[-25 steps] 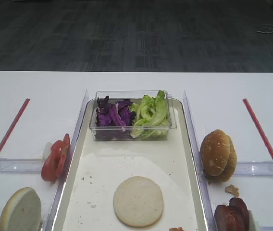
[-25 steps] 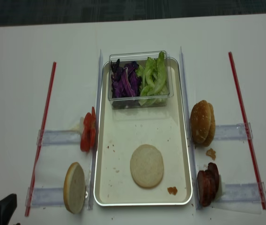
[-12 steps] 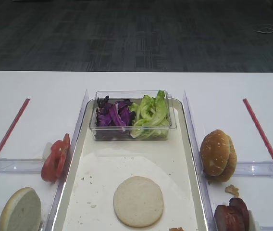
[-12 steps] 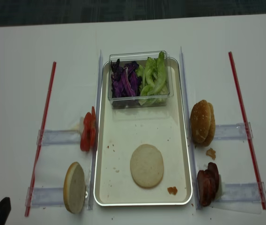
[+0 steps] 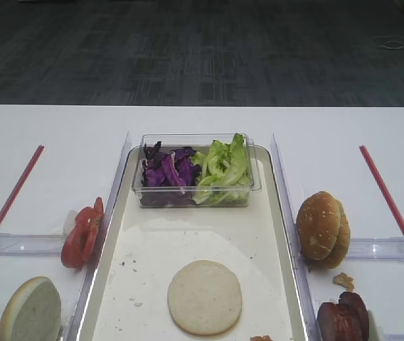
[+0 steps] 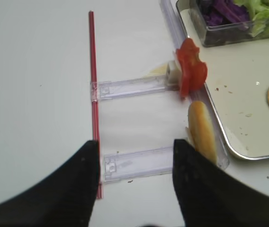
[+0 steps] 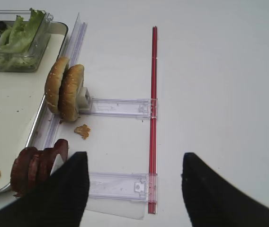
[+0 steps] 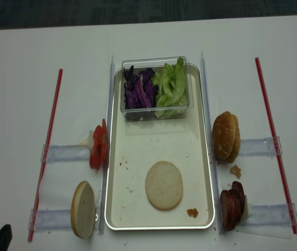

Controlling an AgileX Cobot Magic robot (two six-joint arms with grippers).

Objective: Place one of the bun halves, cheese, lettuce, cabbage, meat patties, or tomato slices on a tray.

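Tray: the tray (image 8: 118,209) sat lengthwise in the middle of the white table (image 8: 23,78), a few crumbs on its cream floor.
Bun on tray: one bun half (image 8: 163,185) lay flat, cut face up, on the near part of the tray, touching nothing else.
Other bun half: a second bun half (image 8: 83,209) stood on edge just outside the tray's left rim, in the near clear rack (image 6: 134,163).
Tomato: the tomato slices (image 8: 98,147) stood on edge left of the tray, at the end of the farther left rack.
Greens: a small clear box (image 5: 195,171) sat on the tray's far end; the cabbage (image 5: 166,170) filled its left side, the lettuce (image 5: 222,168) its right.
Right side: sesame buns (image 8: 226,136) stood on edge beside the tray's right rim; the meat patties (image 8: 231,205) stood nearer, a loose crumb between them.
Left gripper: the left gripper (image 6: 135,184) was half open and empty (only dark fingers in the wrist view), high above the near left, apart from the bun.
Right gripper: the right gripper (image 7: 135,189) was parted, holding nothing, over bare table beside a red strip (image 7: 152,118).
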